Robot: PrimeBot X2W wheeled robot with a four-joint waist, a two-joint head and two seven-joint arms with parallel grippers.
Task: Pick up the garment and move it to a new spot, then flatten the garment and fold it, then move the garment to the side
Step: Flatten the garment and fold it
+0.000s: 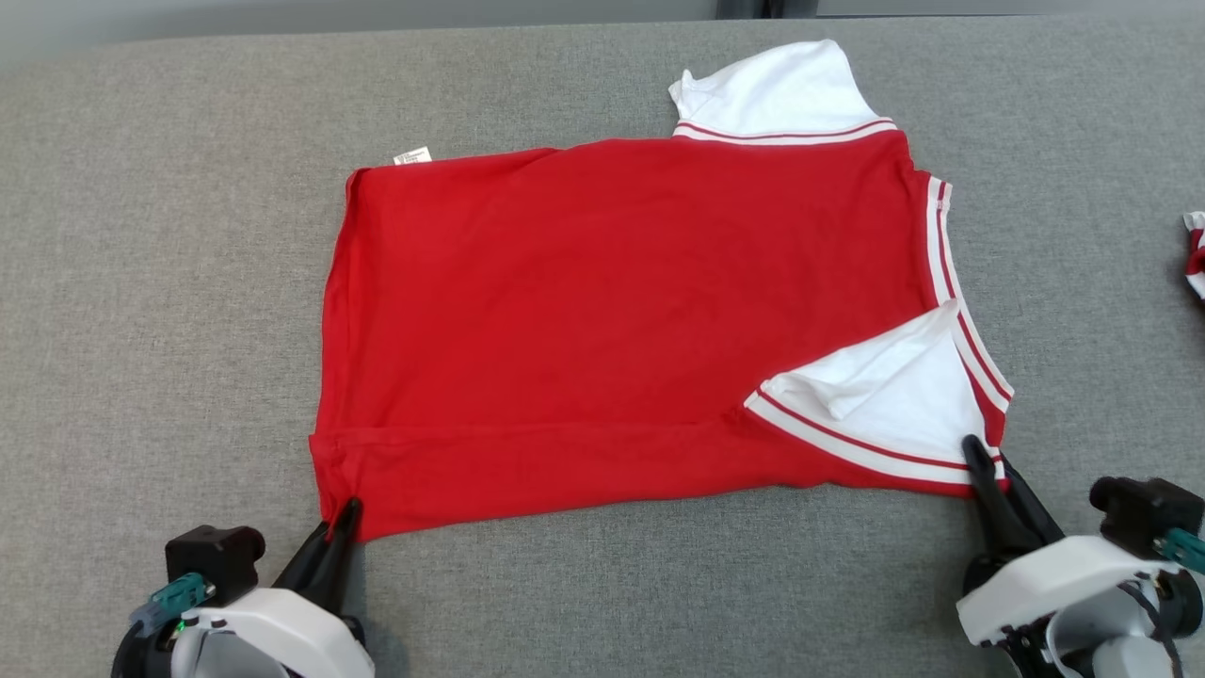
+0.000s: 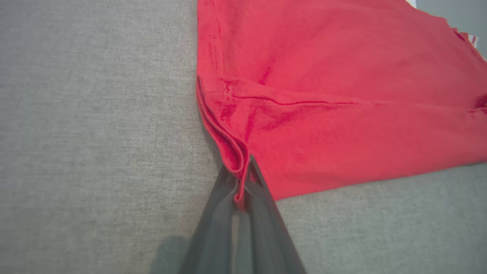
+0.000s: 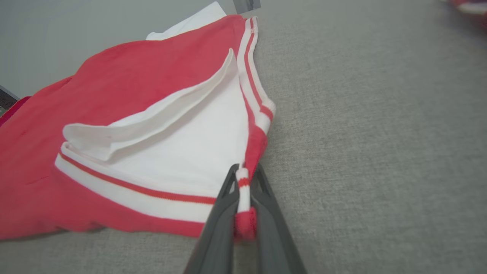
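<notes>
Red shirt (image 1: pixel 612 311), mid-frame on tabletop (image 1: pixel 141 282): soft, light, probably droops, best held by corners. Clamped shut: left fingers (image 1: pixel 328 556) on lower-left corner, right fingers (image 1: pixel 984 480) on lower-right

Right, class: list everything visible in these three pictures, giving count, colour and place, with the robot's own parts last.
garment: one, red with white sleeves and striped trim, spread flat on the covering.
label: one, white, at the garment's far left edge.
other cloth: one, red and white, cut off at the head view's right edge.
covering: one, grey, under everything.
left claw: one, dark fingers, shut on the garment's near left corner.
right claw: one, dark fingers, shut on the garment's near right corner.
</notes>
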